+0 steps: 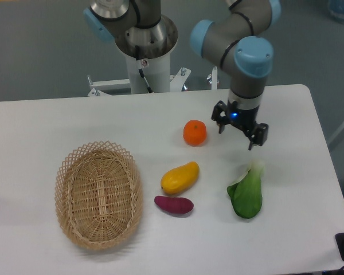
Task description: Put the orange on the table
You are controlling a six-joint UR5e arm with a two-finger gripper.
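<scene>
One orange (195, 132) sits alone on white table (57, 123), near centre, nothing touching it. Gripper (240, 128) at orange's 3 o'clock, apart from it, fingers spread wide, holding nothing. Blue light glowing on gripper body. One mango (180, 177) at orange's 6 o'clock, near. One purple sweet potato (174, 204) just past mango, same direction. One bok choy (246, 192) at gripper's 6 o'clock. One wicker basket (98, 193) at orange's 8 o'clock, well apart, oval. One arm, grey with blue joints.
</scene>
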